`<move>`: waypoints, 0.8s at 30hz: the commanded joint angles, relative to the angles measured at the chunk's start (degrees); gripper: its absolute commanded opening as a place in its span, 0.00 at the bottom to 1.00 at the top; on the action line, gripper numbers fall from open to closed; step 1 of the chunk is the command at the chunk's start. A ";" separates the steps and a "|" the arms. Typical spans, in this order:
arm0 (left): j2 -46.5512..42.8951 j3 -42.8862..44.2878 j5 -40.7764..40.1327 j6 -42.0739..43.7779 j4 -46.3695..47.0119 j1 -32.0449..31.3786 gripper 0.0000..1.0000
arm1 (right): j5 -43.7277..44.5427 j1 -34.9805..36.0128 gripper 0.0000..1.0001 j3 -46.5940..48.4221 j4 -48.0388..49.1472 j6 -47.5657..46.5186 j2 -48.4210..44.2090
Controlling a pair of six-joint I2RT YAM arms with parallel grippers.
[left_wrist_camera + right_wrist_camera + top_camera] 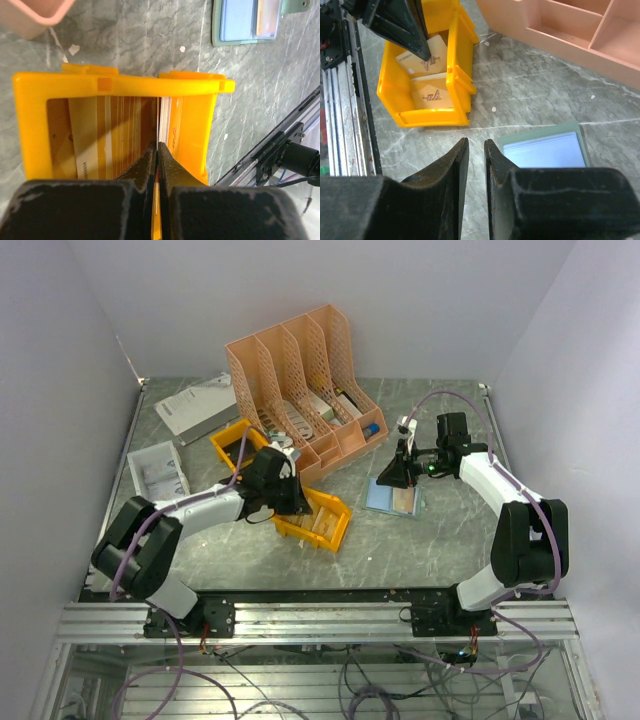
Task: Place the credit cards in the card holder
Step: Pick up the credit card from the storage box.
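Bulk of my left tool (158, 148) blocks the bottom of its own wrist view, hiding the near end of the smooth plastic yellow bin (120, 85) it reaches into. Its fingers are pressed together, pinching a credit card (158, 117) that I see only edge-on, as a thin pale line running ahead from the tips. More cards (432, 92) sit in the bin beside it, tan and cream, each with a small printed emblem too small to read. My right tool (476, 145) is parted by a narrow slit with nothing in it. Just right of its tips the card holder (545, 150) lies open on the marbled grey surface (530, 95), with a grey-green border and glossy light-blue lining, its near edge hidden behind my own finger. From the left wrist, a tan card (267, 17) shows in one pocket, its top clipped by the frame.
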 commanded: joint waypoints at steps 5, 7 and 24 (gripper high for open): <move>-8.22 1.86 -8.84 3.86 -7.72 0.40 0.07 | -0.72 0.16 0.20 1.43 -1.11 -1.03 0.41; -10.41 1.98 -10.15 4.07 -8.93 0.40 0.07 | -0.81 0.16 0.20 1.42 -1.12 -1.21 0.33; -21.66 -2.59 -4.93 -20.89 8.80 0.32 0.07 | -9.14 0.09 0.22 2.85 -4.94 -4.45 -1.35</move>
